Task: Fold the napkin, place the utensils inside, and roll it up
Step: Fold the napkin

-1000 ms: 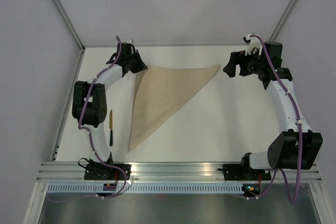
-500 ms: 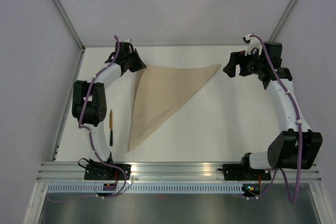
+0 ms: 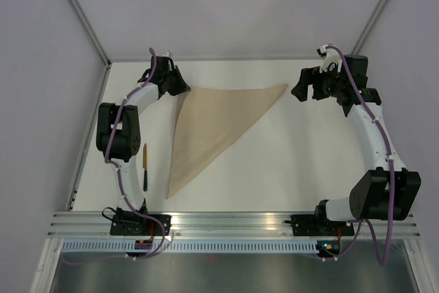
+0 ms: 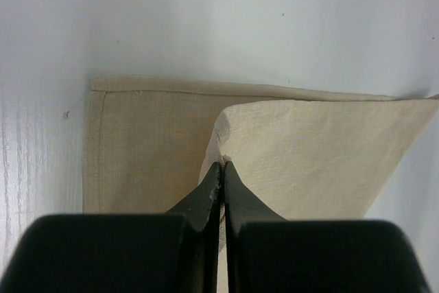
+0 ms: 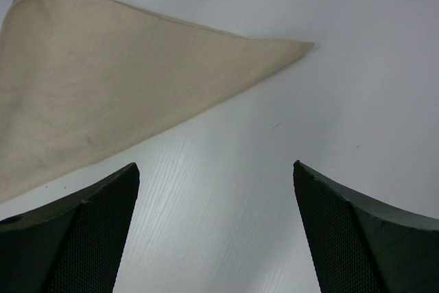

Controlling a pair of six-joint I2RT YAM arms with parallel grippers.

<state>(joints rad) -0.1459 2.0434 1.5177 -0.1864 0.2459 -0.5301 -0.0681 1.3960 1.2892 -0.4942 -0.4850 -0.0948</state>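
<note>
The beige napkin lies folded into a triangle on the white table, one tip pointing right and one toward the near edge. My left gripper is at its far left corner, shut on the upper layer's corner; the lower layer lies flat beneath. My right gripper hovers open just right of the napkin's right tip, with nothing between its fingers. One utensil, orange-brown at the far end and dark at the near end, lies left of the napkin beside the left arm.
The white table ends at a metal rail along the near side. Grey walls with frame posts close in the left, back and right. The left arm's elbow stands close to the utensil.
The left arm's wrist and elbow have shifted slightly toward the back left with the napkin corner still pinched. The right arm and the utensil have not moved.
</note>
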